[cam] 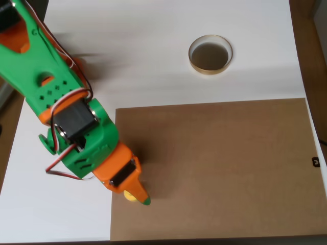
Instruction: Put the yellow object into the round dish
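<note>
The round dish (210, 54), with a thin golden rim and a dull grey-brown inside, stands on the white table at the upper right. My green and orange arm reaches down from the top left, and its gripper (137, 195) hangs over the left edge of a brown board. Only a small bright sliver of the yellow object (130, 196) peeks out from under the orange finger (138, 188); the rest is hidden. The finger covers the jaws from above, so their gap is not visible. The dish lies far from the gripper, up and to the right.
A large brown board (219, 168) covers the lower right of the white table (153, 46). Red and white wires (61, 171) loop off the arm's left side. The table's edges run along the right and bottom of the picture.
</note>
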Motion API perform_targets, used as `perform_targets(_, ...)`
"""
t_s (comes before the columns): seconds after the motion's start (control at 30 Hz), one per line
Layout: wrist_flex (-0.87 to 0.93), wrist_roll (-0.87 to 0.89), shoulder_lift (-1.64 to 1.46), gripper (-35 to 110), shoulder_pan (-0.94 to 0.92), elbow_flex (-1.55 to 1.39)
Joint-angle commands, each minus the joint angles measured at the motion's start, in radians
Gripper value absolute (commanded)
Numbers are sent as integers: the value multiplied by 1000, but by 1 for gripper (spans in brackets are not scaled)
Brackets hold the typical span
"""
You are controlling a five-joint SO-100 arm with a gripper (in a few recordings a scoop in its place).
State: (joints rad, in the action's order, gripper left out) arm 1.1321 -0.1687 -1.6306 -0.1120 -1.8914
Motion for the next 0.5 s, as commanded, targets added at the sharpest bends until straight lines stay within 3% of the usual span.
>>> perform_targets(0.0,9,-5,31,27,-12,81)
perform_targets(0.47,3,15,166,21,-26,163)
